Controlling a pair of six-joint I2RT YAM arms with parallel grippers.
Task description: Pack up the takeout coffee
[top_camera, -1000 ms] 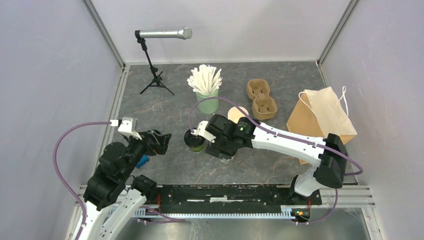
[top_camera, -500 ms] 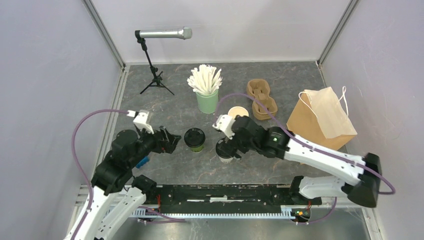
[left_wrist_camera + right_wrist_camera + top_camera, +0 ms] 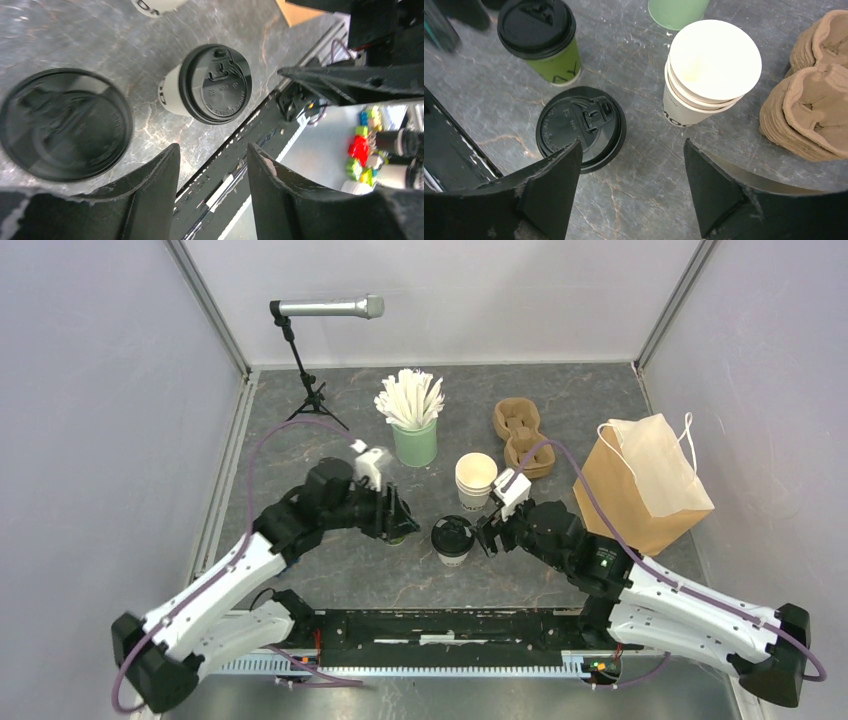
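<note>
Two takeout coffee cups stand mid-table. The olive-green cup (image 3: 541,40) is mostly hidden under my left gripper (image 3: 393,517) in the top view. In the left wrist view its black lid (image 3: 65,122) lies left of the left finger, outside the jaws. The white cup (image 3: 453,538) with dark print and a black lid (image 3: 215,82) stands just right of it. My left gripper (image 3: 212,150) is open with nothing between its fingers. My right gripper (image 3: 488,536) hovers at the white cup's right side. It is open (image 3: 631,145), its left finger over the rim of that cup's lid (image 3: 581,127).
A stack of lidless cream cups (image 3: 476,478) stands behind the white cup. A mint-green cup of white sticks (image 3: 415,440) and brown pulp carriers (image 3: 523,435) sit further back. A brown paper bag (image 3: 645,485) stands at the right, a microphone stand (image 3: 312,390) at the back left.
My left arm has swung forward and right to the olive-green cup, its jaws narrowing. My right arm has drawn back to the right, uncovering the white cup.
</note>
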